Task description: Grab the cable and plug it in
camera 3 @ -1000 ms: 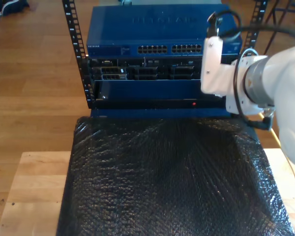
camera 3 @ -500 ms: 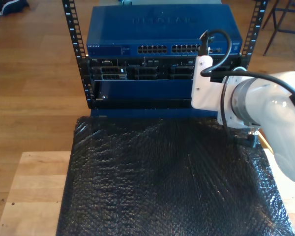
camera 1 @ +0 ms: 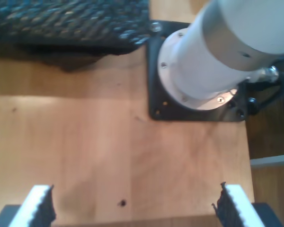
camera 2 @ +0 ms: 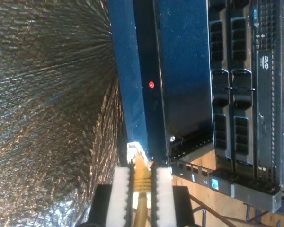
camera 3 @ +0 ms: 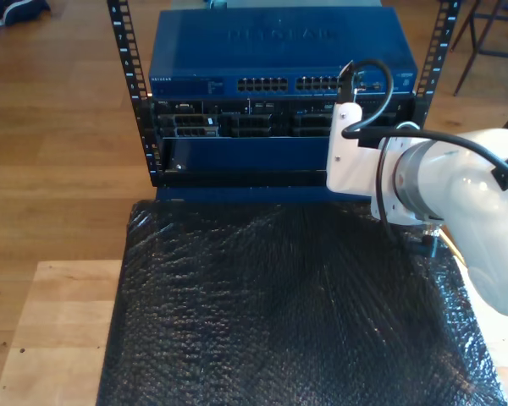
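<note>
Cable (camera 2: 141, 182), pale yellow, thin, is pinched between the white ribbed pads (camera 2: 120, 198) of the second gripper (camera 2: 141, 189), with its clear plastic plug (camera 2: 136, 152) poking out ahead, just short of the blue rack front. Over the last second the white arm (camera 3: 457, 182) moved mostly downward, by a little, so the plug is probably being lined up for a port; it is not yet inserted. The switch (camera 3: 275, 59) on top is glossy blue metal with rows of small square ports. The black mat (camera 3: 296, 304) is crinkly and bubbled. The first gripper (camera 1: 132, 208) is spread wide and empty over the bare wood table (camera 1: 85, 151), near a round white arm base (camera 1: 213, 52).
</note>
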